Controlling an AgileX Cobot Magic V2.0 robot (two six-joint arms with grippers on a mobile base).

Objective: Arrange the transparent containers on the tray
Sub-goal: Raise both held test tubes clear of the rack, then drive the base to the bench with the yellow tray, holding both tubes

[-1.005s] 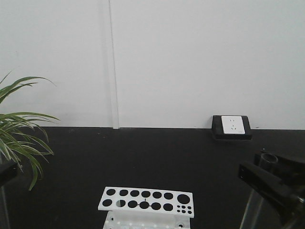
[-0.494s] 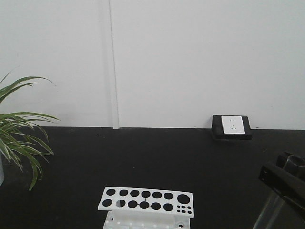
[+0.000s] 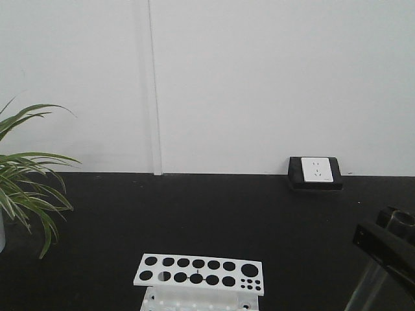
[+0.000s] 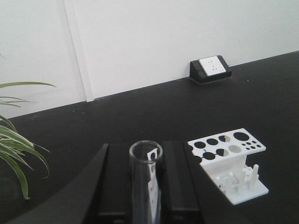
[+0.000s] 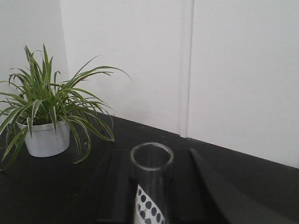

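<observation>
The left fingers (image 4: 117, 186) are closed on a glass tube (image 4: 145, 156), which stands upright with its rim on top. The right fingers (image 5: 114, 191) grip a second tube (image 5: 152, 161) the same way. The tray is the white rack. I'd worry about the smooth glass slipping on a fast swing. The white rack (image 4: 227, 154) sits just ahead-right of the left fingers and the plant (image 5: 49, 107) ahead-left of the right ones. Beyond them the black desk (image 4: 140, 116) runs open to the wall.

Test tubes (image 4: 145, 186) cropped below, rack (image 3: 194, 271) base cropped
</observation>
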